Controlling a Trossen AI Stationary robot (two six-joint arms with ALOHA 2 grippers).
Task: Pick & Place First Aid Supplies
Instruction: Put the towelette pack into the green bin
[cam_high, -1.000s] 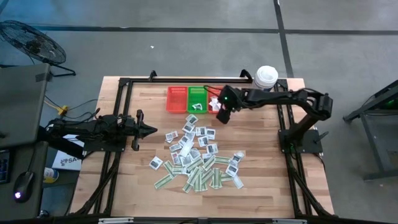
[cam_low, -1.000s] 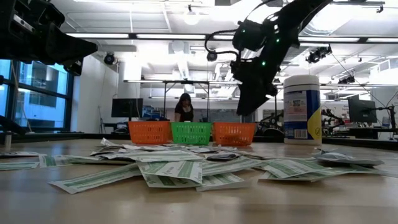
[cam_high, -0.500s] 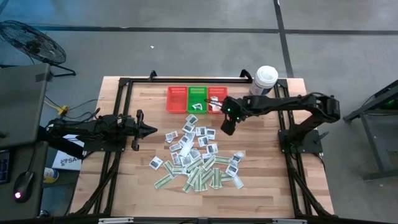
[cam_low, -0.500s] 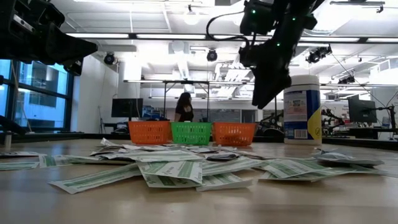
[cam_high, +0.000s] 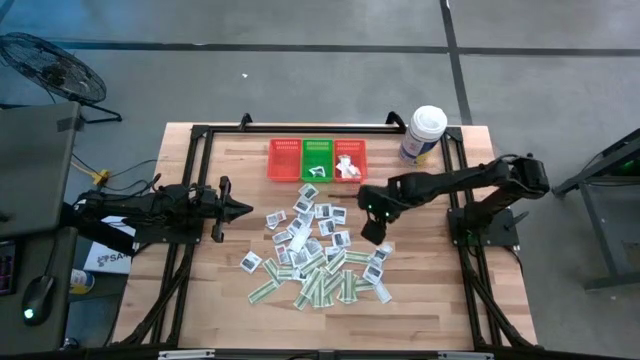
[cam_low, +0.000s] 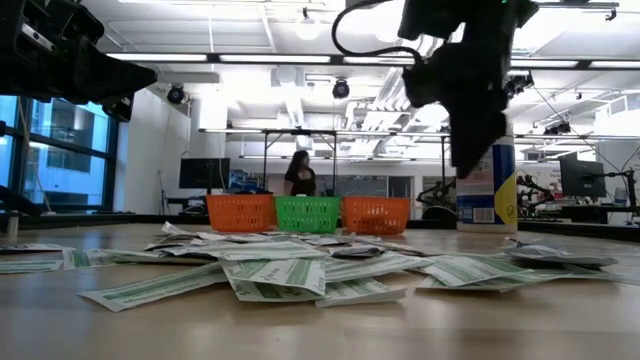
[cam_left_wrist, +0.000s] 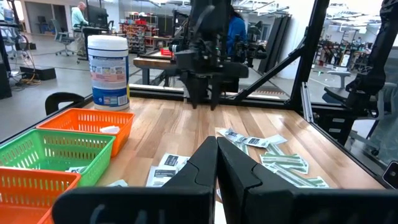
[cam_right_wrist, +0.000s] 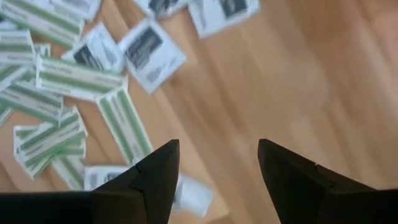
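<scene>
Small white and green-striped first aid supplies (cam_high: 318, 255) flat, scattered mid-table; a few in the baskets.

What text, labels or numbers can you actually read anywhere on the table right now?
None can be read.
Tub: blue label with print, too small to read.
White square packets: dark print, blurred.
Green-and-white strip packets: printed lines, no readable words.
Baskets: no text visible.

Wooden table (cam_high: 200, 300) carrying scattered packets (cam_high: 315, 250) mid-surface; three baskets (cam_high: 317, 160) and white tub (cam_high: 424, 134) sitting along far edge.
</scene>
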